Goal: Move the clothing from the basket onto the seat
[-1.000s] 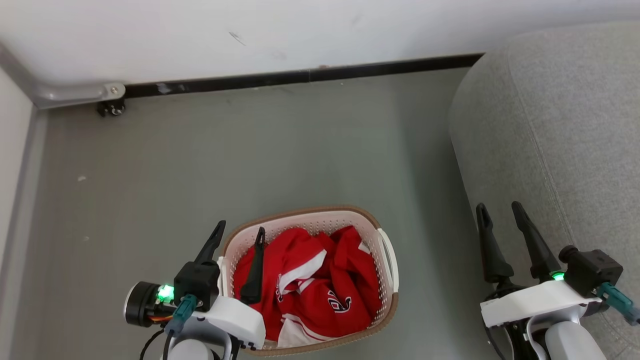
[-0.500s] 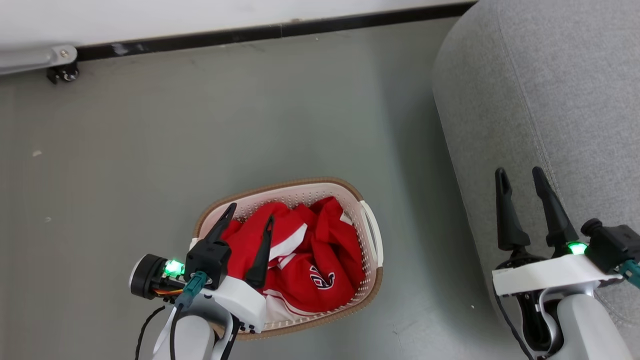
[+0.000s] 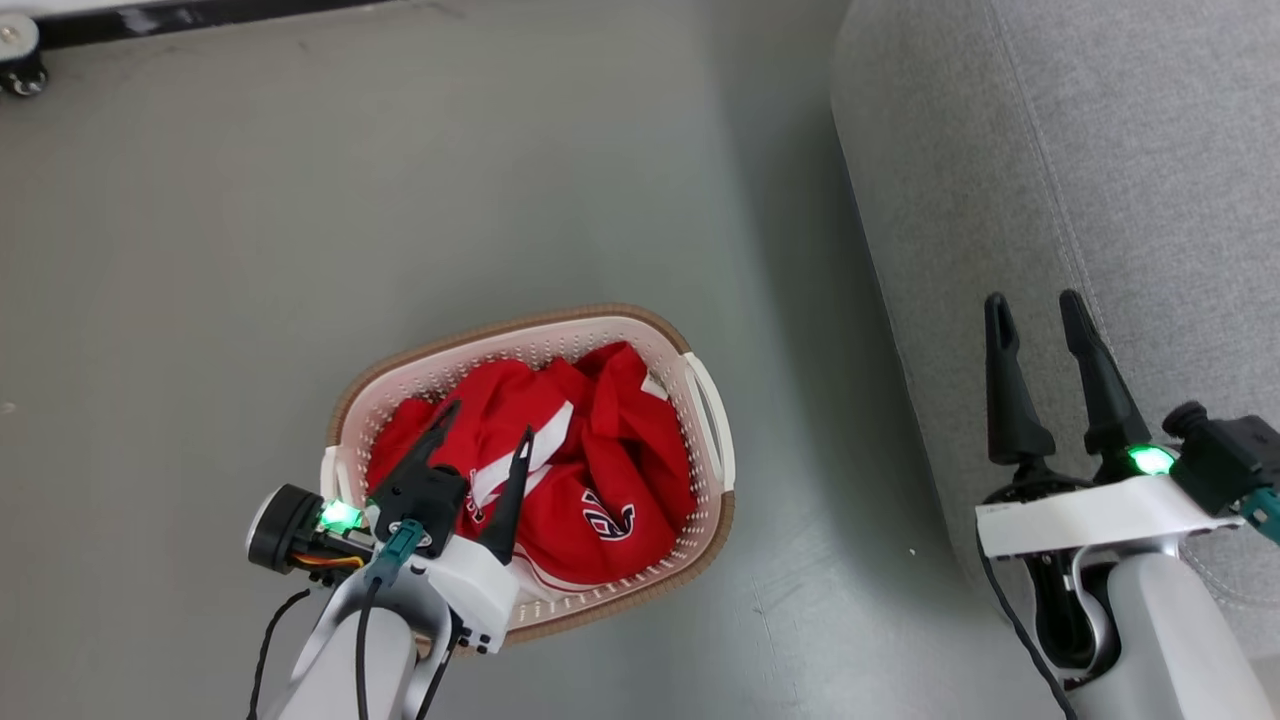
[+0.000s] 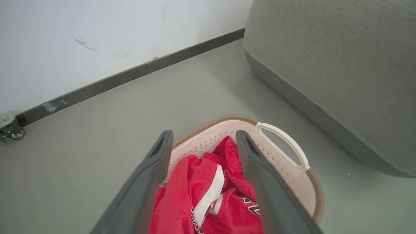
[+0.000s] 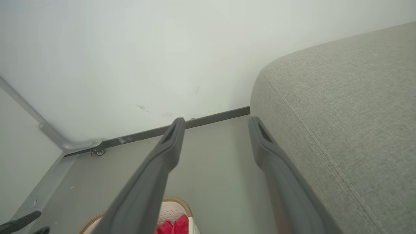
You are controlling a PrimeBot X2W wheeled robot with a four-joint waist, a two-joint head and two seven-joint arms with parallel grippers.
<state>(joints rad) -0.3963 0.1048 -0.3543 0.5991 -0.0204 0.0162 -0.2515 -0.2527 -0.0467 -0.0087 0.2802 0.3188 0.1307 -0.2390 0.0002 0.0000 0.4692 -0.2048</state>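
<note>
The left tool [image 3: 491, 420] hangs over the clothing [image 3: 590, 470] in the basket [image 3: 600, 315]. The right tool [image 3: 1032, 300] is beside the seat [image 3: 1100, 150]. Both have fingers apart.

Legible text: none.
Entry 1: black lettering [image 3: 606, 519] edged in white is carried on the red clothing [image 3: 610, 440]; in the head view it is creased by folds, and no character can be made out with certainty.
Entry 2: in the left wrist view, fragments of like lettering are seen low on the clothing, cut off by folds and the picture's edge; these cannot be read either.
</note>
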